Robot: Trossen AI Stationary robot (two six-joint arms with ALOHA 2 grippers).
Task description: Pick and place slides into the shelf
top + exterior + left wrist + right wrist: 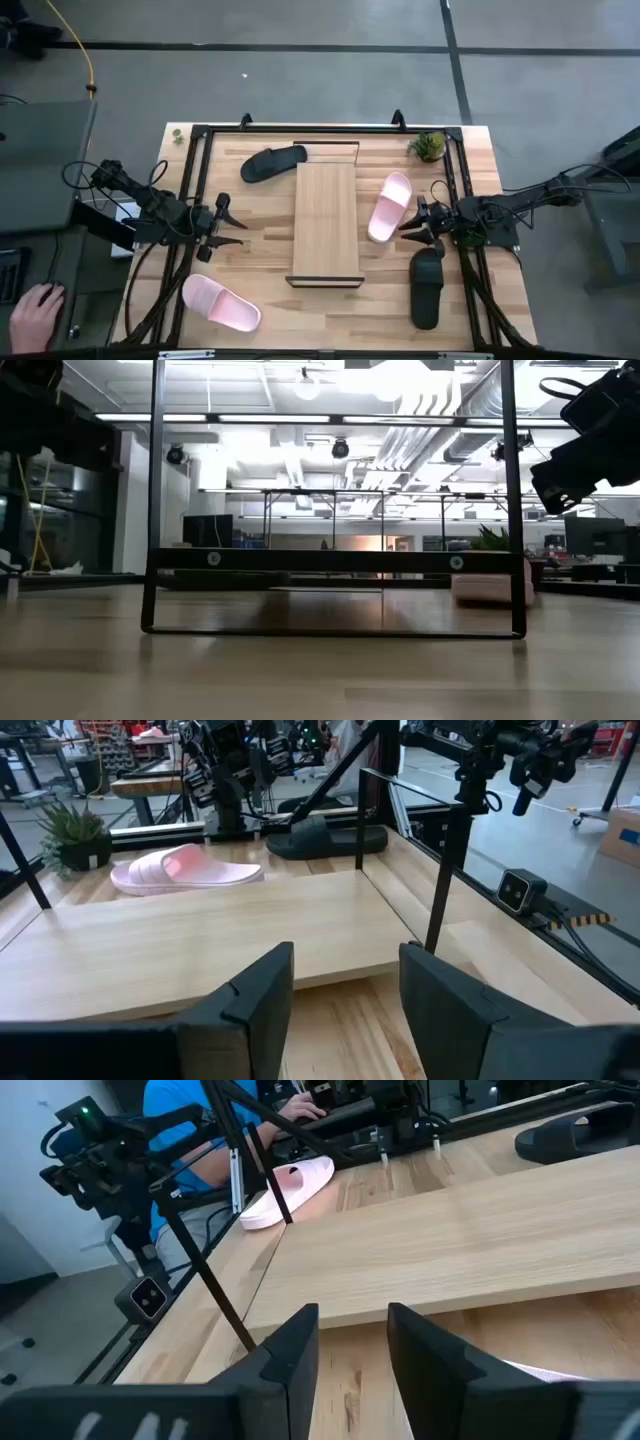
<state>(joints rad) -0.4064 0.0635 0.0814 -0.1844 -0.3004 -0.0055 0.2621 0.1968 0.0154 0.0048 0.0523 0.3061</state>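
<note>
Lying scattered: two pink [389,206], two black slides [272,162] | shelf [325,220] bare | both tools [222,229] released, empty

In the low view the black frame [335,560] hides only a little of a pink slide [490,588] behind it.

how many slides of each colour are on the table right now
black slides: 2, one at the far side left of the shelf, one at the near right
pink slides: 2, one just right of the shelf, one at the near left
total: 4, none on the shelf yet
</note>
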